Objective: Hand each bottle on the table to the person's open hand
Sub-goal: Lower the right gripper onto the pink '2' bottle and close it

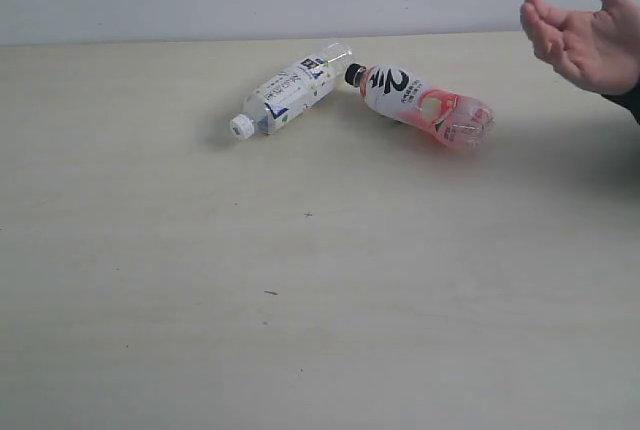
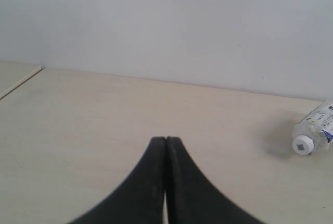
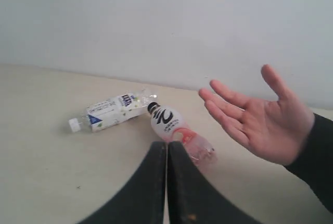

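- Watching the left gripper [image 2: 165,141], I see its jaws pressed together, tips touching and holding nothing, over bare table [image 2: 104,130].
- Ahead of those jaws and well off to one side, the white-cap bottle [image 2: 314,130] lies on its side with the cap end turned toward them. Only part of it shows to me there.
- The right gripper [image 3: 167,146] has its jaws closed flat against each other, also empty.
- Just beyond the right jaws, the pink bottle [image 3: 176,129] lies on its side, black cap pointing away from them and clear base nearest the tips.
- Its cap sits just beside the base of the white-cap bottle, farther from the right jaws. I cannot tell whether they touch.
- The hand [image 3: 260,122], palm open, in a black sleeve, is raised above the table. It is ahead of the right jaws and off to the side, apart from both bottles.
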Controlling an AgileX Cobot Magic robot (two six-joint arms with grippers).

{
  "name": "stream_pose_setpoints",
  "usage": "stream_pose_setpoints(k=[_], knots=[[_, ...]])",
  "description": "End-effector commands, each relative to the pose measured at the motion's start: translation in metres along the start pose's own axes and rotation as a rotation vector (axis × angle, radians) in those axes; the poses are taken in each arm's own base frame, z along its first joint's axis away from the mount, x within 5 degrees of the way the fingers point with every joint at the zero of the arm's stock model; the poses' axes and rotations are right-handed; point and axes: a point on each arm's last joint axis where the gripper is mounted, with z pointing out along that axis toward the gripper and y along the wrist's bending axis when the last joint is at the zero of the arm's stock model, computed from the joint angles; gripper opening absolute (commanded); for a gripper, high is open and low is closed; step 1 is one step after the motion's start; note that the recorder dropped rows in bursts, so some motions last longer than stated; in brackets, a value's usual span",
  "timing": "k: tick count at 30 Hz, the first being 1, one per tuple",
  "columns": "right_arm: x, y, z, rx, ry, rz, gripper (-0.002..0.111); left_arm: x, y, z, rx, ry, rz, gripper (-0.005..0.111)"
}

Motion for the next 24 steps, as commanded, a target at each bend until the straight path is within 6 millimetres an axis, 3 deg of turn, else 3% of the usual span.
stream_pose_setpoints(k=[1,6,10,17,24], knots=[[-0.024,0.003,0.033,-0.107,0.136,-0.017,0.002,0.000,0.000,0.000,0.007,-0.006,-0.001,0.000],[-0.053,-0.001,0.083,-0.195,0.348,-0.023,0.003,0.000,0.000,0.000,0.007,-0.006,-0.001,0.000],[-0.067,-0.011,0.133,-0.190,0.418,-0.016,0.014,0.000,0.000,0.000,0.007,-0.006,-0.001,0.000],[-0.056,-0.027,0.220,-0.226,0.609,0.011,0.032,0.000,0.000,0.000,0.007,-0.006,-0.001,0.000],[-0.052,-0.038,0.283,-0.232,0.661,-0.007,0.052,0.000,0.000,0.000,0.007,-0.006,-0.001,0.000]])
